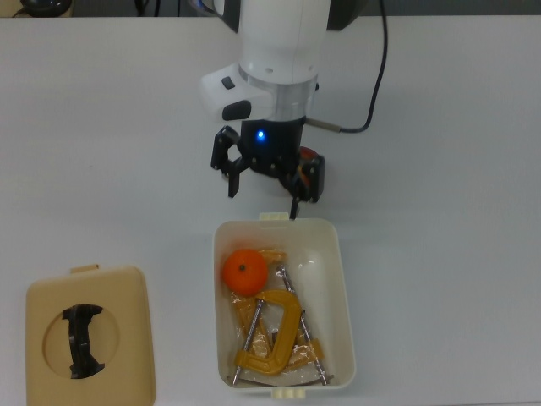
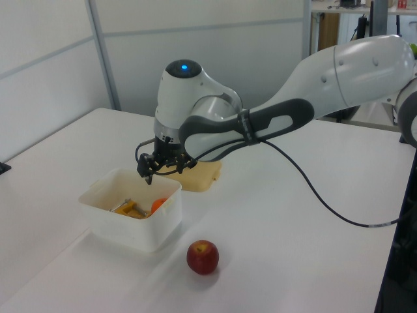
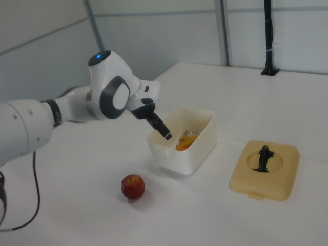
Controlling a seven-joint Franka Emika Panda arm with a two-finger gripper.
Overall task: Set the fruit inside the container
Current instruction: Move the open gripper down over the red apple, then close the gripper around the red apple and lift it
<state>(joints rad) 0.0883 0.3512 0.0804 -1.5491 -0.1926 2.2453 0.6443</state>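
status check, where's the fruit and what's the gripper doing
Gripper open, empty, above tub's near rim. Orange in the container beside yellow clamps. Apple on the table, nothing blocking it.

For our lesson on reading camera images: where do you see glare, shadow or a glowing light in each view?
Top view: a blue light glows on the arm above the open end effector, and the clear bag in the tub glints. Left view: the apple shows a small highlight and casts a soft shadow on the table. Right view: the lid casts a faint shadow.
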